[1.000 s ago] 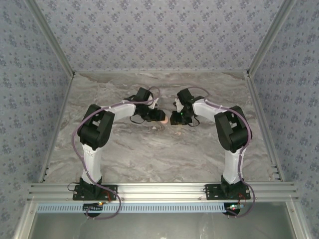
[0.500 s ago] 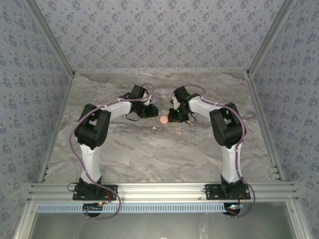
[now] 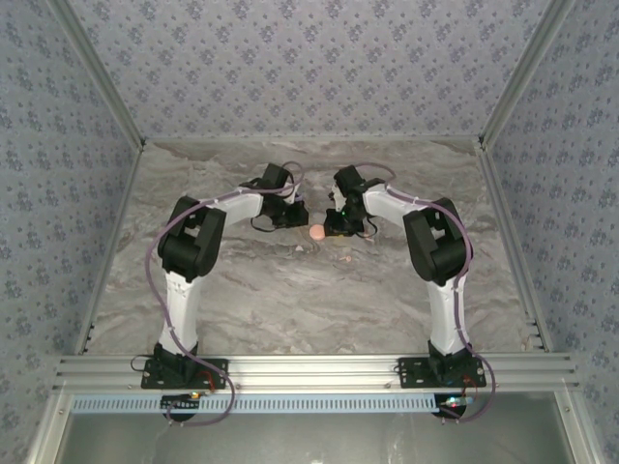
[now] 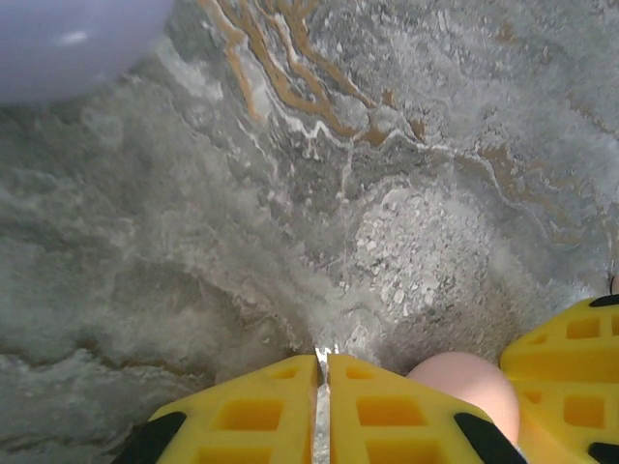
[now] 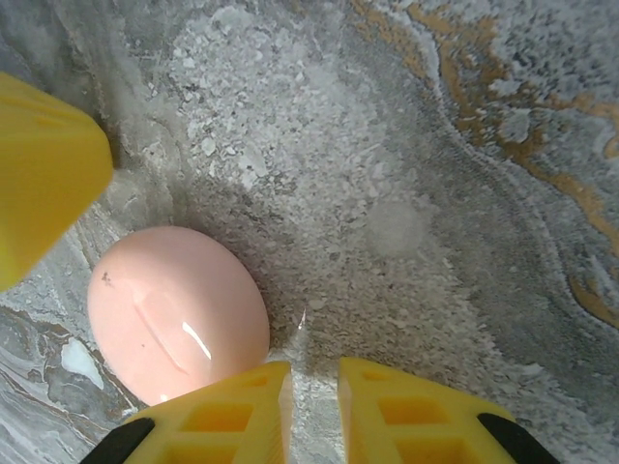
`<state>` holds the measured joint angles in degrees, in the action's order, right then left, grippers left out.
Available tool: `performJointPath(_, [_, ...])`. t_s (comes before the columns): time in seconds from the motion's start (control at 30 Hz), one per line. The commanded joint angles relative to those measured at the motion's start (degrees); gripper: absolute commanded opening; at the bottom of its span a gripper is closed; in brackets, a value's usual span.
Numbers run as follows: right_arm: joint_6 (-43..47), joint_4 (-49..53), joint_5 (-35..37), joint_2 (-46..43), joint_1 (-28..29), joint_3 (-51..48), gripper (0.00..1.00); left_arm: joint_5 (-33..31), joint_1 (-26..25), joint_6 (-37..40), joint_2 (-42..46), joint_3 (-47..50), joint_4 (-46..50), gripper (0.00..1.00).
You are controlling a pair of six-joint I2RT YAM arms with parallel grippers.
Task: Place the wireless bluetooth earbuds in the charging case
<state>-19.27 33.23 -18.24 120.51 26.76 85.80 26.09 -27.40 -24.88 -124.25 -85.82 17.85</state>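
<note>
The left end effector (image 4: pixel 322 360) had backed off the pink case (image 5: pixel 179 314) and clenched empty. The right end effector (image 5: pixel 314 372), beside it, stood nearly clenched.

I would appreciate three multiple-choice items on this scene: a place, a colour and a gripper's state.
1. Where does the pale pink glossy rounded case lie?
A. On the grey marble tabletop, between the left gripper and the right gripper
B. At the near edge, by the arm bases
C. Clamped inside one gripper

2. What colour is the smooth rounded object at the top left of the left wrist view?
A. Green
B. Lilac
C. Black

3. How is the left gripper?
A. Wide open
B. Shut on the pink case
C. Shut, holding nothing

Answers: 1 A, a gripper stands either side of it; 2 B, it is pale lilac; 3 C, its fingers meet with nothing between.
</note>
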Motion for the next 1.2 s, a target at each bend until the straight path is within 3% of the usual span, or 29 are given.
performJointPath(0.0, [-1.0, 1.0, 1.1, 2.3, 0.5, 2.2, 0.21, 0.1, -1.0, 1.0, 0.5, 1.0, 2.0, 0.11])
performJointPath(0.53, [0.3, 4.9, 5.3, 3.0, 0.6, 4.5, 0.22, -4.6, -2.3, -0.2, 8.4, 10.3, 1.7, 0.14])
performJointPath(0.77, [0.0, 2.6, 6.1, -2.9, -0.4, 0.1, 0.25, -8.9, -1.5, -1.4, 14.3, 14.1, -0.5, 0.26])
performJointPath(1.0, [-1.5, -3.3, -2.4, -8.0, -1.7, -5.2, 0.36, 2.2, 2.0, -5.1, 16.7, 20.3, -13.2, 0.38])
performJointPath(1.17, [-4.0, -7.8, -8.7, -7.5, -1.6, -7.0, 0.38, 5.3, 2.3, -6.7, 14.6, 20.7, -16.1, 0.42])
